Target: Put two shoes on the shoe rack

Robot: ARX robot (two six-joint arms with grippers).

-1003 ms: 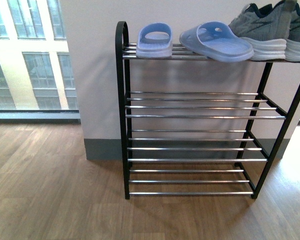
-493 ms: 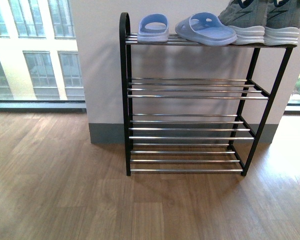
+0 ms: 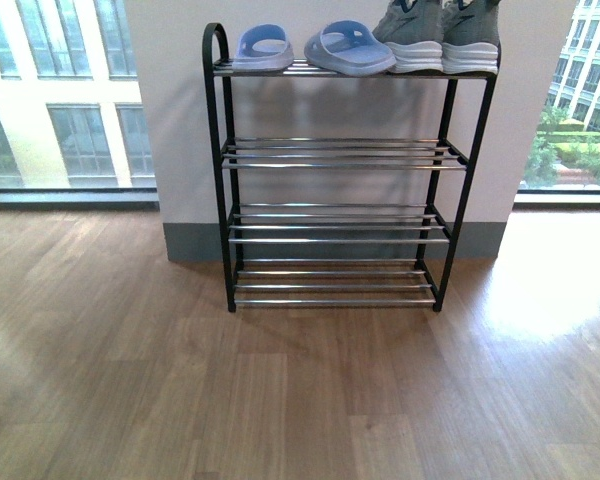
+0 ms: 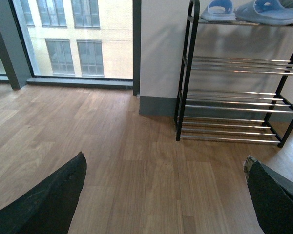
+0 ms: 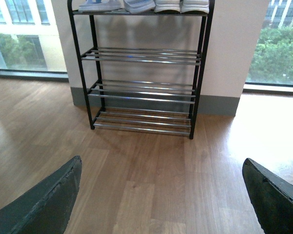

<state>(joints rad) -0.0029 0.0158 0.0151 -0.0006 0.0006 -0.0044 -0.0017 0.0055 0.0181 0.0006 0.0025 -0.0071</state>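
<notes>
The black shoe rack (image 3: pixel 220 170) with chrome bars stands against the white wall. On its top tier sit two pale blue slides (image 3: pixel 263 48) (image 3: pixel 348 48) and, to their right, two grey sneakers (image 3: pixel 442 32) with white soles. The three lower tiers are bare. The rack also shows in the left wrist view (image 4: pixel 184 73) and the right wrist view (image 5: pixel 199 73). My left gripper (image 4: pixel 166 195) is open and empty above the wood floor, well short of the rack. My right gripper (image 5: pixel 161 195) is open and empty too. Neither arm shows in the front view.
Wood plank floor (image 3: pixel 280 400) stretches in front of the rack. Floor-to-ceiling windows (image 3: pixel 50 90) flank the wall on both sides, with a grey skirting (image 3: pixel 190 243) along the wall's foot. Bright sunlight falls on the floor at the right.
The rack has shrunk and shifted left in the front view, with all four tiers and more floor showing: I have backed away from it. The shoes stay on the top tier.
</notes>
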